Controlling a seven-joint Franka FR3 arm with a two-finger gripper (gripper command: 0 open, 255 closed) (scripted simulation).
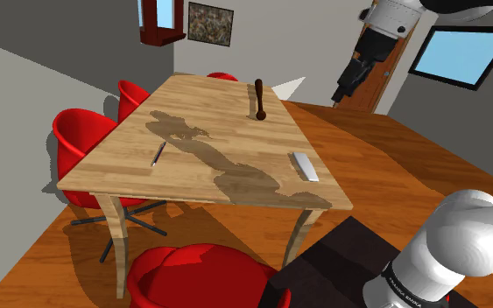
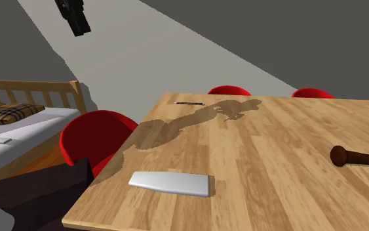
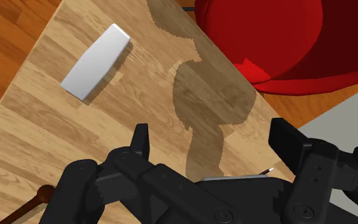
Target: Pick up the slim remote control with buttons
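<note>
grey remote [image 1: 303, 165] on table [image 1: 209, 105], claw [image 1: 339, 93] well above

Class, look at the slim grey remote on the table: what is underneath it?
The grey remote lies flat on the wooden table, near its edge. Bare wood shows all round it. The patch of tabletop directly beneath is covered, so nothing there can be checked.

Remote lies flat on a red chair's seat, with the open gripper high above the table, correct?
No. The remote lies flat on the wooden table instead, as the second exterior view shows. The gripper is open, high above the table.
</note>
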